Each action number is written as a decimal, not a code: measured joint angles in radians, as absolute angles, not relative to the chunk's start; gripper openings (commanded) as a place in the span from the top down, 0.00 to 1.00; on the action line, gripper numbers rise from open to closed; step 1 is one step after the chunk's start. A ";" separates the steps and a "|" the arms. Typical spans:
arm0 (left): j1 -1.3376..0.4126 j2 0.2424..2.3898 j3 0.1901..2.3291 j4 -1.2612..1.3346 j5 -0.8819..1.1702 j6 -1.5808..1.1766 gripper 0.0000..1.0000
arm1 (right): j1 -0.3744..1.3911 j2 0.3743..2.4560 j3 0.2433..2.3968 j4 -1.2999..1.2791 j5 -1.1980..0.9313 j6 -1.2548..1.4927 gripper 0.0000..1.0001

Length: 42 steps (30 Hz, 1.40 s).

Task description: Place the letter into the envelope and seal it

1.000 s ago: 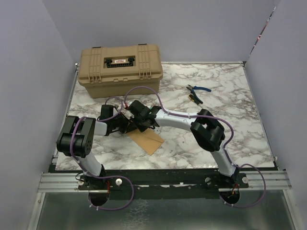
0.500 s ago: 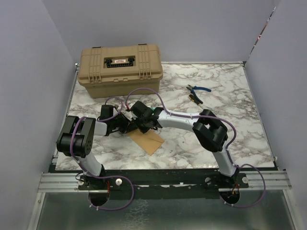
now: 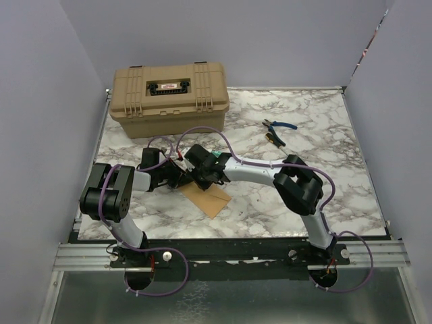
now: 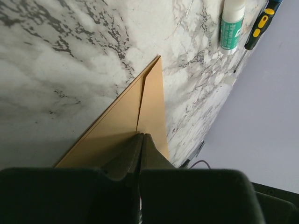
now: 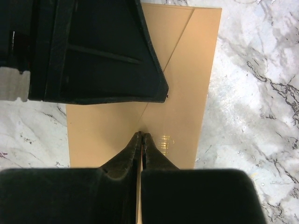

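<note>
spreading under everything is the grey-veined marble table (image 3: 324, 196), with a shut tan case (image 3: 169, 98) standing at its far left corner. both arms bend inward from the near edge and meet over the envelope (image 3: 214, 198), which lies flat on the marble in the near-centre, turned at an angle to the table's edges, with its pointed flap folded down onto its body.

the right gripper (image 5: 141, 135) has its two fingers pressed together with no gap and nothing between them; the tips touch the envelope right at the flap's point. the left gripper (image 4: 141, 136) is likewise closed tight on nothing, its tips resting on the envelope's top face where a fold line runs toward a corner. from the right wrist the left gripper's black body covers the envelope's upper left part.

blue-handled pliers (image 3: 277, 128) lie well apart at the far right. in the left wrist view a white and green bottle (image 4: 232, 25) lies beside a yellow and black screwdriver (image 4: 260, 23).
</note>
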<state>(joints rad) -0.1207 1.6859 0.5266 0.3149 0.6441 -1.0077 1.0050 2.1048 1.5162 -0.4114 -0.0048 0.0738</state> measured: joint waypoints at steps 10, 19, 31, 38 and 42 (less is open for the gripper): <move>-0.120 1.686 0.526 0.315 0.644 -1.010 1.00 | 1.033 2.094 1.493 -0.396 0.053 0.050 0.94; -0.120 1.688 0.526 0.316 0.644 -1.011 1.00 | 1.050 2.061 1.435 -0.364 0.085 0.047 0.94; -0.120 1.688 0.526 0.316 0.645 -1.010 1.00 | 1.056 2.035 1.399 -0.364 0.107 0.069 0.96; -0.120 1.689 0.527 0.316 0.645 -1.010 1.00 | 1.043 2.021 1.373 -0.348 0.105 0.097 0.97; -0.120 1.690 0.527 0.316 0.646 -1.010 1.00 | 1.039 1.987 1.321 -0.327 0.099 0.111 0.97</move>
